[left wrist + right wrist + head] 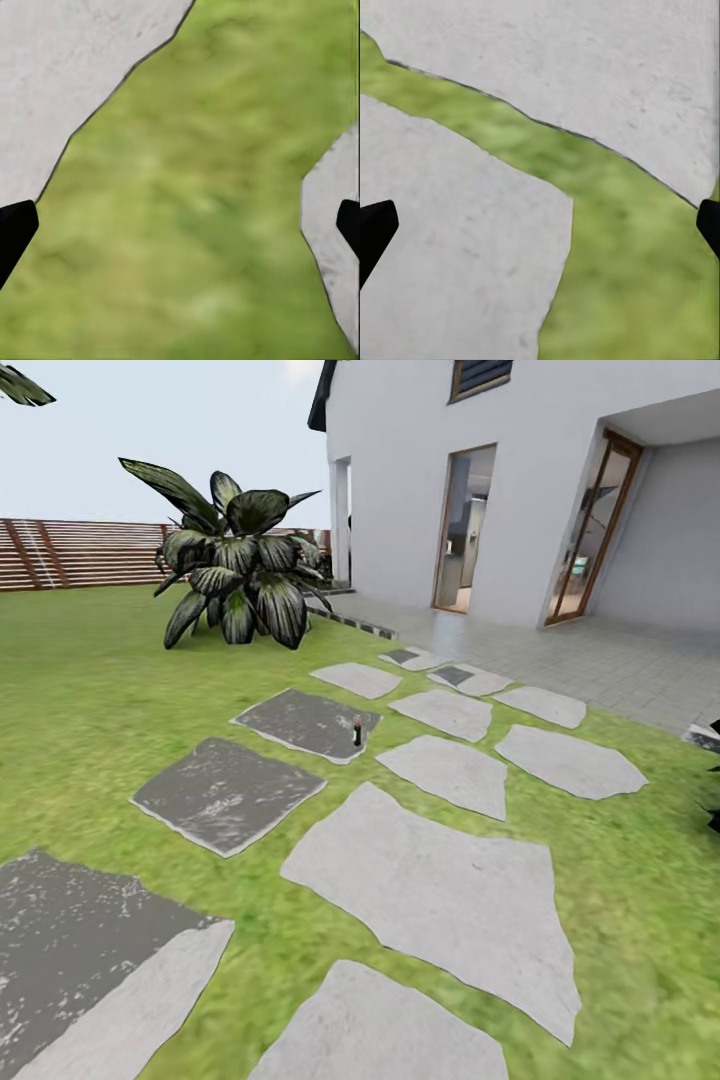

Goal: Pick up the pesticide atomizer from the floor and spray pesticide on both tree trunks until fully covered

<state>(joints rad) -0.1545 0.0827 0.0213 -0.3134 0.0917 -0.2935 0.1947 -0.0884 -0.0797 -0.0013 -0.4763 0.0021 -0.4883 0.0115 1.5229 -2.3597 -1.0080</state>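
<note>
Spreading across the garden, the lawn (90,700) carries flat stepping stones (440,890) toward a white house (520,480). A small dark atomizer (357,731) stands upright on a dark stone (305,722). Left tool (180,229) and right tool (540,229) both hang wide apart, holding nothing, over grass and stone.
</note>
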